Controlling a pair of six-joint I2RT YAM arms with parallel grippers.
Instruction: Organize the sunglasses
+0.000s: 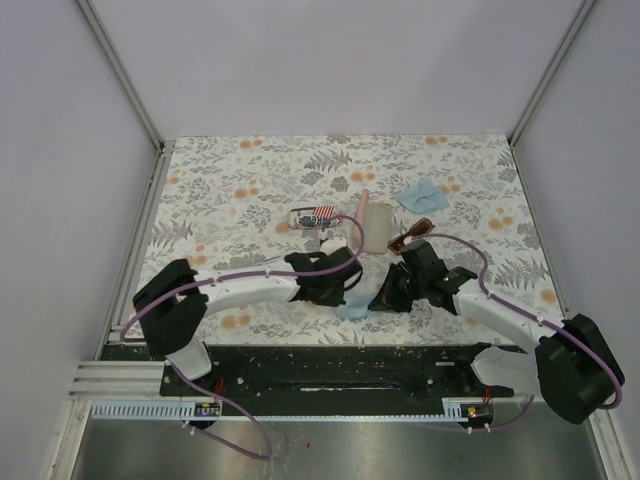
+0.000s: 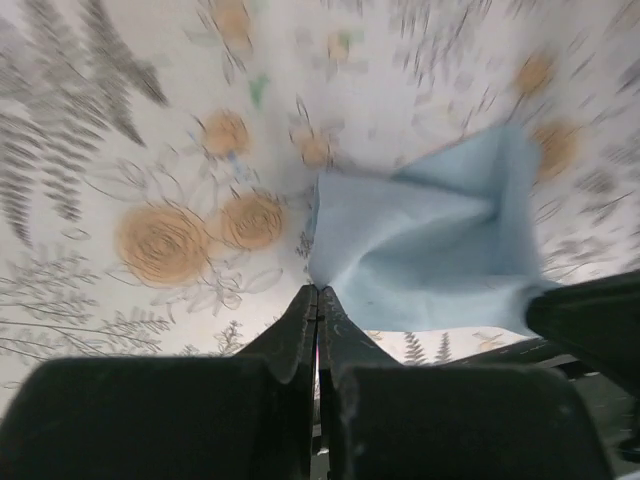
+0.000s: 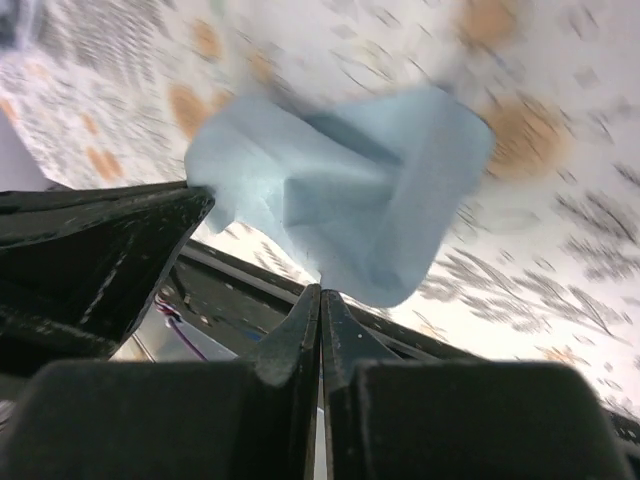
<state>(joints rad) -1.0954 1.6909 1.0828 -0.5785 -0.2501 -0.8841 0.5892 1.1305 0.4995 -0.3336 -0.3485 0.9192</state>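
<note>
The reddish-brown sunglasses [image 1: 411,236] lie on the floral table just beyond my right gripper. The pale, silvery pair cannot be made out clearly. My left gripper [image 1: 349,291] and right gripper [image 1: 384,298] meet near the table's front middle. Both are shut on opposite corners of a light blue cloth [image 1: 352,311]. In the left wrist view the closed jaws [image 2: 318,292] pinch a corner of the cloth [image 2: 430,250]. In the right wrist view the closed jaws [image 3: 320,292] pinch the edge of the cloth [image 3: 350,200], which hangs just above the table.
The flag-printed case [image 1: 313,216] and the pink oblong case [image 1: 376,226] lie behind the grippers. A second blue cloth [image 1: 421,195] lies at the back right. The black base rail [image 1: 330,365] runs along the near edge.
</note>
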